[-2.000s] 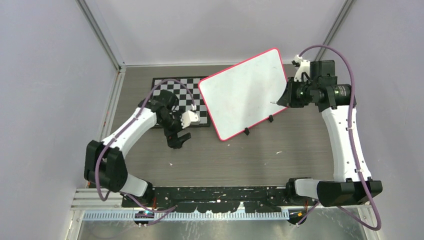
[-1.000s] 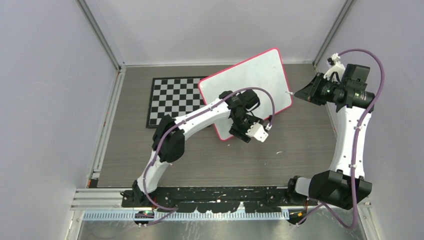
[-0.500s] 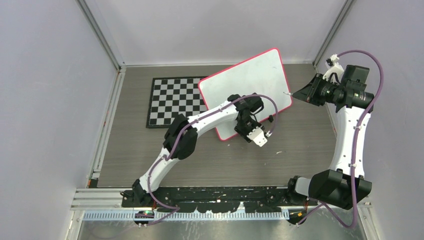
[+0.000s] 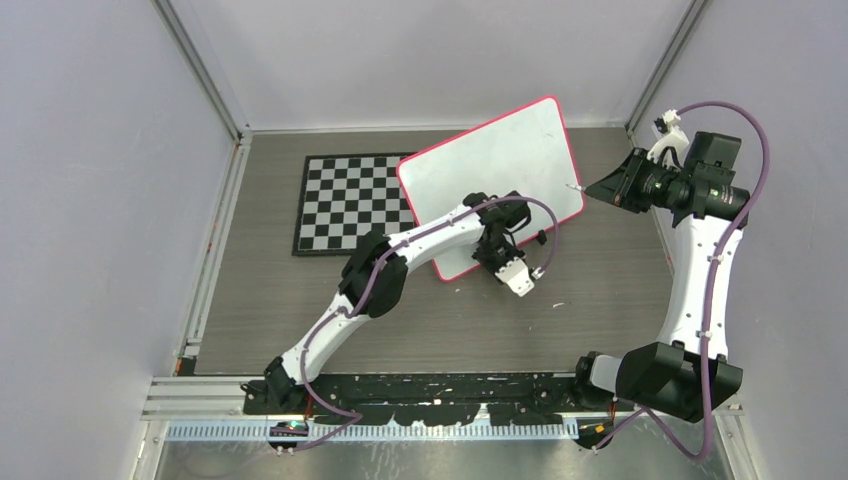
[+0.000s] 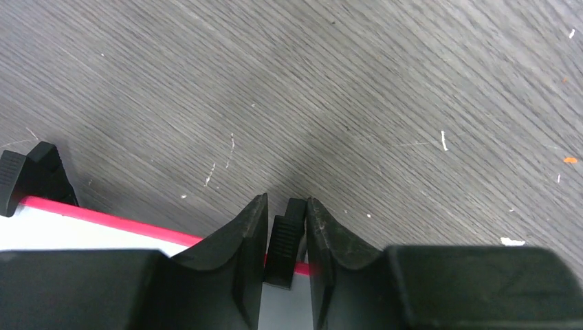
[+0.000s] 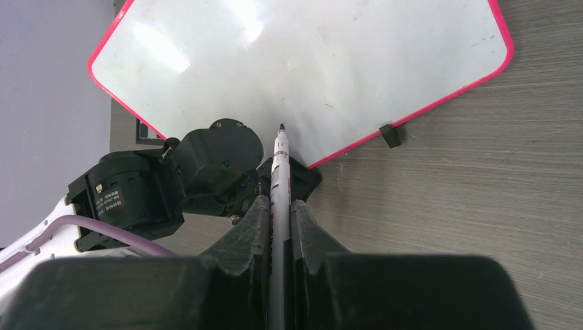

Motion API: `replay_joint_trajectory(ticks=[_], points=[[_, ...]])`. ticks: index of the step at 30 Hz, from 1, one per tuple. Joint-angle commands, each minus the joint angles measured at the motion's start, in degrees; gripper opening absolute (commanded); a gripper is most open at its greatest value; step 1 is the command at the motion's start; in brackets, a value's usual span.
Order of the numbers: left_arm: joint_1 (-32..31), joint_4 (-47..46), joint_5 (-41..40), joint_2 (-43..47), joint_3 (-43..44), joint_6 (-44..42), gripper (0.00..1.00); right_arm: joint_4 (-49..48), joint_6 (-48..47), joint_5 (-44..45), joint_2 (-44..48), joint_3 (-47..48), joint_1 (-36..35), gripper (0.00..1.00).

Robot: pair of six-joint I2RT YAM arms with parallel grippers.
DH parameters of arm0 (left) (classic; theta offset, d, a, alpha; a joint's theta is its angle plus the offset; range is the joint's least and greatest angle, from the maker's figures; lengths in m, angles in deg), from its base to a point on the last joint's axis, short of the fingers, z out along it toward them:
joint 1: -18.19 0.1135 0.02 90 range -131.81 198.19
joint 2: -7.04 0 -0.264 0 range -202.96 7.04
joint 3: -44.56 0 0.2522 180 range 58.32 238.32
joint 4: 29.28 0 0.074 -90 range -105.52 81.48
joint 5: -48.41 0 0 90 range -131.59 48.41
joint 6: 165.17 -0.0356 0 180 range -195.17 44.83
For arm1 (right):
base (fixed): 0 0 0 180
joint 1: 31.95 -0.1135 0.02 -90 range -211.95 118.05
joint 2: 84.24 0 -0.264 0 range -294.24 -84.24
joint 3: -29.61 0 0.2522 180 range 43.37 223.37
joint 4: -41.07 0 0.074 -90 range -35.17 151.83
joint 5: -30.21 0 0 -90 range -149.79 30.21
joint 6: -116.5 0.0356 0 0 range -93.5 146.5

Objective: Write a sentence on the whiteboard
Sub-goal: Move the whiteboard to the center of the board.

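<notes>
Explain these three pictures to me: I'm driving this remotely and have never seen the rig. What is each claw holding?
The machine is two white-and-black robot arms bolted to the near edge of a grey table. The wide picture looks down from above and behind them: left arm on the left, right arm on the right. The other two come from cameras on the wrists, so each shows its own fingers. On the table are a checkerboard and a blank whiteboard with a pink-red frame. The right gripper is shut on a marker, tip pointing at the board. The left gripper straddles a black clip on the frame; whether it pinches it, I cannot tell.
</notes>
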Motion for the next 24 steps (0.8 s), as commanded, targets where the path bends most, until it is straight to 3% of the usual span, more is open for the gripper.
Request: replay_joint_trajectory(ticks=[1, 9, 24], points=[[-0.55, 3.55, -0.16, 0.13, 2.65, -3.01, 0.25, -1.95, 0.51, -1.70, 2.00, 0.06, 0.53, 0.00], [-2.73, 5.44, 0.12, 1.39, 2.32, -3.71, 0.09, -1.97, 1.05, -3.19, 1.73, 0.08, 0.83, 0.00], [-7.14, 8.61, -0.65, 2.35, 2.17, -1.99, 0.05, -1.92, 0.88, -4.01, 3.80, -0.08, 1.09, 0.00]])
